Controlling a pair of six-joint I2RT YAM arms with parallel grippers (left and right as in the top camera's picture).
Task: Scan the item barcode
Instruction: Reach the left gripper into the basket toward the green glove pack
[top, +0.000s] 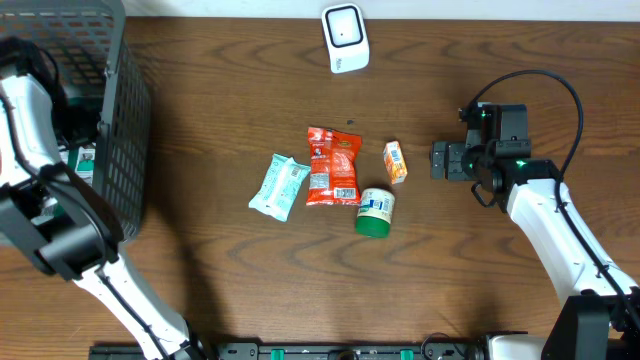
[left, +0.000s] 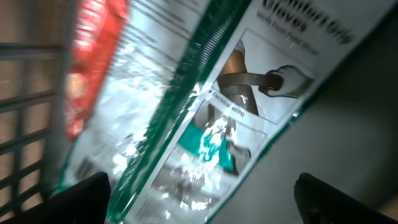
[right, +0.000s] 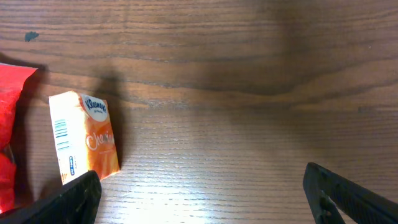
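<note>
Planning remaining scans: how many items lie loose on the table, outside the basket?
4: pale teal packet left, red snack bag centre, orange Kleenex pack right, green-lidded tub below them. Others are in the basket, partly hidden.

Overhead looks straight down. Left wrist presses close on a glove packet; right wrist, low, shares the Kleenex pack, ahead-left of its fingers, with overhead.

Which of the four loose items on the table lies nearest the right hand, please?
The small orange Kleenex pack, at the group's edge facing the right hand.
</note>
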